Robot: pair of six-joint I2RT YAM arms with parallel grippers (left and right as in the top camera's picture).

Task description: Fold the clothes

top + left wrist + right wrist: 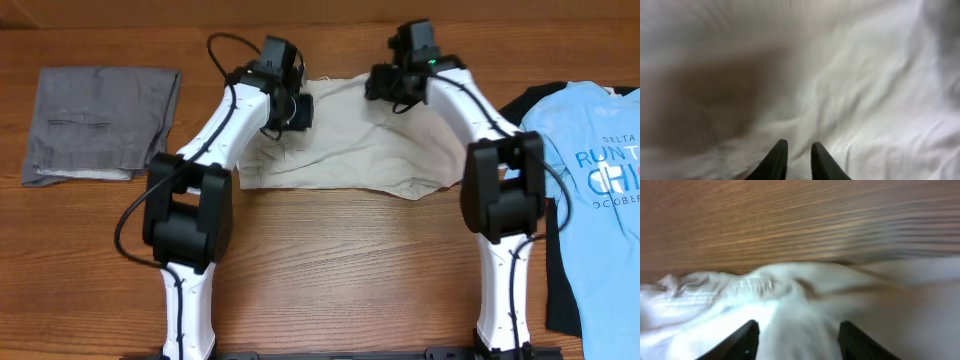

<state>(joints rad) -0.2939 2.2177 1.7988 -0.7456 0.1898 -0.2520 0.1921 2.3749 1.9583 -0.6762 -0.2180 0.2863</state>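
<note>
Beige garment lies spread mid-worktop, between folded grey piece and blue tee. Looks thin, floppy, light, so it'll sag and bunch. Grab far hem corners, not middle. Your right gripper gapes wide over far edge, holding nothing. Left gripper nearly closed, thin gap, can't tell if fabric's pinched.

Overhead: straight down on table. Wrist views: close, low, all sharing beige cloth.
</note>
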